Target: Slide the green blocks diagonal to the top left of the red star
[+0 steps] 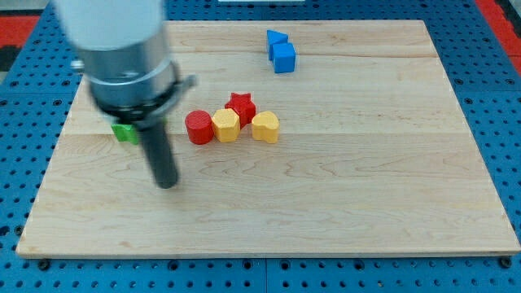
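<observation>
A red star (pixel 241 106) lies near the board's middle. Only a small part of a green block (pixel 124 132) shows at the view's left, mostly hidden behind my arm; I cannot make out its shape or whether more green blocks lie behind. My tip (pixel 167 184) rests on the board below and to the right of the green block, and to the left of and below the red star. It touches no block.
A red cylinder (pixel 199 128), a yellow hexagonal block (pixel 225 126) and a yellow heart-like block (pixel 265 127) sit in a row just below the red star. A blue triangle (pixel 276 37) and a blue cube (pixel 284 58) lie at the top. The wooden board (pixel 366 187) sits on a blue perforated surface.
</observation>
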